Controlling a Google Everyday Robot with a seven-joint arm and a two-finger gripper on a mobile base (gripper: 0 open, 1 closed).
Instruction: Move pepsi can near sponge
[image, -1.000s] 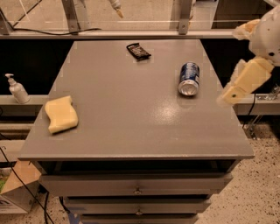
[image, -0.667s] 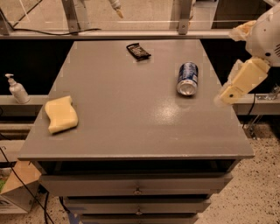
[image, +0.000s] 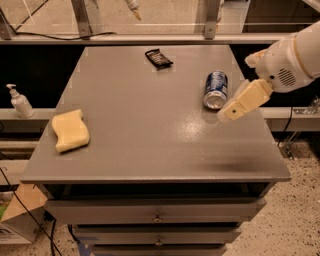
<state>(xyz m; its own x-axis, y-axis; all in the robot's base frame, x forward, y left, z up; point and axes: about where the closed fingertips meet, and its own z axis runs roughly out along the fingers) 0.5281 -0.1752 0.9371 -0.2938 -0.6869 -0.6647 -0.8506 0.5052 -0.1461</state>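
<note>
The pepsi can (image: 215, 89) lies on its side on the right part of the grey table (image: 150, 125), its silver end facing the front. The pale yellow sponge (image: 70, 130) lies near the table's left edge. My gripper (image: 235, 107) comes in from the right and hangs just right of and slightly in front of the can, close to it but not holding it. Its cream fingers (image: 245, 101) point down and to the left.
A flat black snack wrapper (image: 158, 58) lies at the back middle of the table. A white pump bottle (image: 20, 102) stands on a ledge to the left, off the table. Drawers are below the front edge. A cardboard box (image: 20, 220) sits on the floor at lower left.
My arm has moved left over the table's right edge, bringing the gripper closer to the can. The can, sponge and wrapper have not moved.
</note>
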